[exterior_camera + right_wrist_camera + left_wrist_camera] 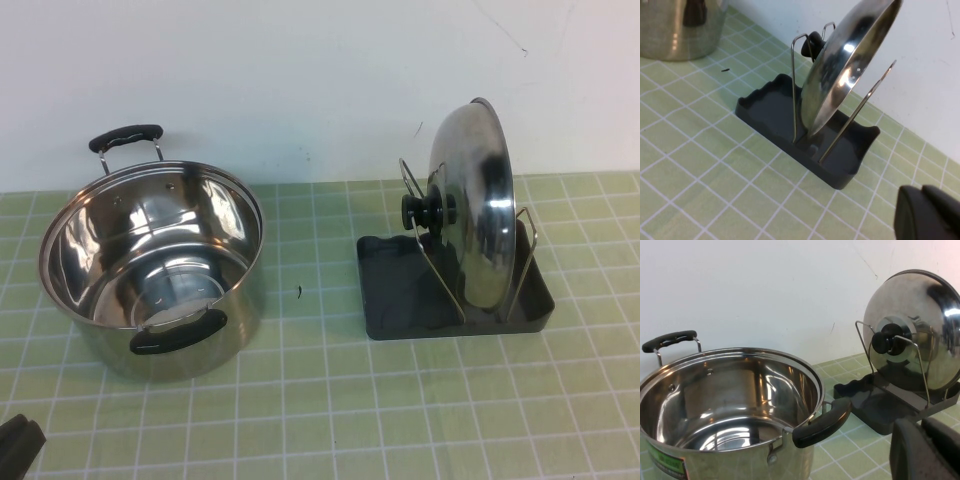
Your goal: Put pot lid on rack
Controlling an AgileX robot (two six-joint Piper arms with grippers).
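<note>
**Pincers Clear, Lid Standing in the Rack**

Both pincers sit well away from the rack (455, 290). Only a dark corner of the left pincer (18, 445) shows, low at the desk's (330, 420) near edge, on the pot's side; it is pressed together. Of the right pincer (927, 212), only a dark part shows, near the rack's end, in its own wrist view, and it is pressed together too.

Nothing holds the pot lid (475, 200). It stands on edge between the rack's wire loops, leaning slightly, its black knob (428, 210) facing the pot (155, 265), which sits open well apart from the rack. The task looks finished.

Handling judgement: polished steel, stiff, moderately heavy and slippery at the rim; the knob is the surest place to take hold.
</note>
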